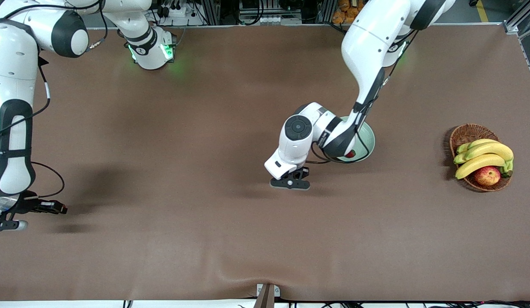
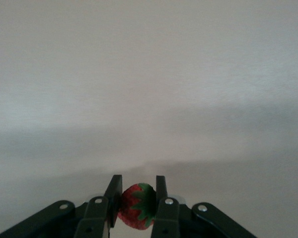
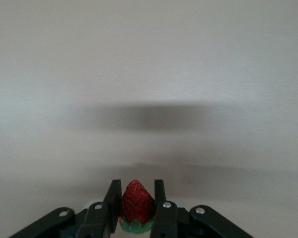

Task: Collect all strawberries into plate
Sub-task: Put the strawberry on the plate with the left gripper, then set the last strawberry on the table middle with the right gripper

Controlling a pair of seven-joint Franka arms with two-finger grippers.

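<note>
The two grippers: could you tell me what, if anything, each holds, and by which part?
The left gripper pinches a strawberry between its red side and its leafy cap. The right gripper pinches another strawberry across its red body, leafy cap toward the wrist.

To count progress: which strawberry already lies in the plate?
The strawberry on the plate under the left arm. The other two are held in the left gripper and right gripper.

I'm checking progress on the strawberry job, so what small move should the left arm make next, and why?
Probably carry the left tool over the plate and open it there. Its fingers are shut on a strawberry, it sits beside the plate toward the right arm's end, and one berry already lies in the plate. The right tool, at its own end of the table, also grips a strawberry.
</note>
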